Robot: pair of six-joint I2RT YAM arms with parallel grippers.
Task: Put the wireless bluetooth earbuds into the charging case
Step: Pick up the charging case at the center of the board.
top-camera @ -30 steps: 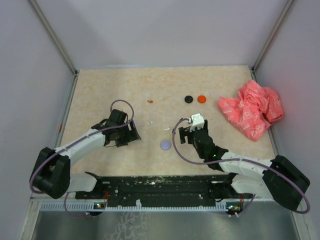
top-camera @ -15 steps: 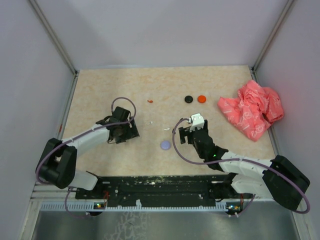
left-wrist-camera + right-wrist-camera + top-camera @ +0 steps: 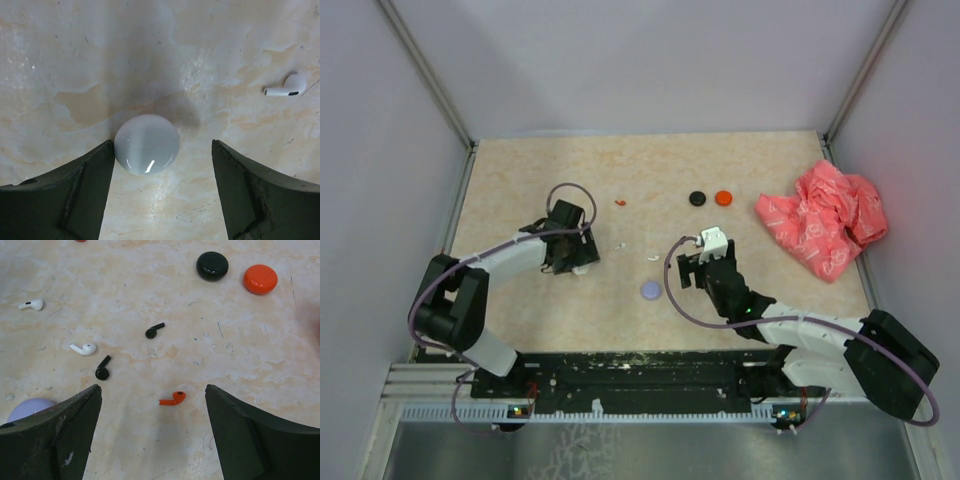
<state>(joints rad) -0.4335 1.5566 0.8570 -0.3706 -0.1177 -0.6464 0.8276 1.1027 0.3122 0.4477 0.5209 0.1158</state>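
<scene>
In the left wrist view my left gripper [image 3: 163,150] is open, low over the table, around a round pale grey-white case [image 3: 146,144]. The case touches the left finger. A white earbud [image 3: 286,86] lies to the upper right. My right gripper [image 3: 152,390] is open above an orange earbud [image 3: 173,398] that lies between its fingers. Ahead of it lie two black earbuds [image 3: 154,330] [image 3: 102,370] and two white earbuds [image 3: 83,348] [image 3: 31,305]. A lilac round case [image 3: 30,407] shows by its left finger. In the top view the left gripper [image 3: 572,257] is left of centre and the right gripper [image 3: 705,258] is near centre.
A black round case [image 3: 697,198] and an orange round case [image 3: 723,197] lie side by side behind the right gripper. A small red earbud [image 3: 620,202] lies further left. A crumpled pink-red plastic bag [image 3: 825,220] fills the right side. Grey walls enclose the table.
My left gripper has moved a little toward the back of the table, and its arm has swung inward. The right arm has not moved.
</scene>
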